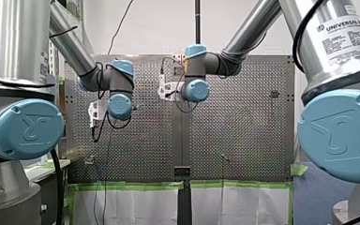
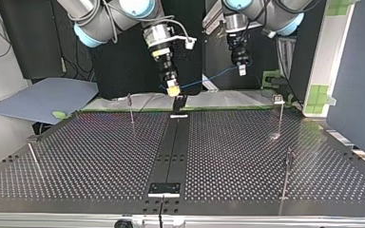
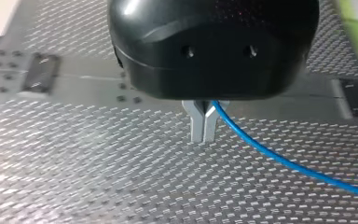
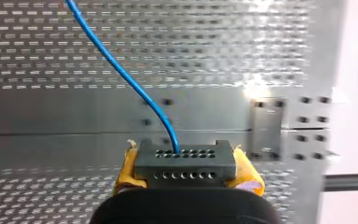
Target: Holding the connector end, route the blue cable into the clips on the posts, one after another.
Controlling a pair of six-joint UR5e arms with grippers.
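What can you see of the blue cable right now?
The cable is thin, blue and smooth, plastic-looking. One end enters a hole in the grey connector, which is clamped between the yellow pads of my right end effector. From there it runs in a gentle curve through the air to my left end effector, whose metal fingers are shut on it. It hangs above the table, not resting on it.
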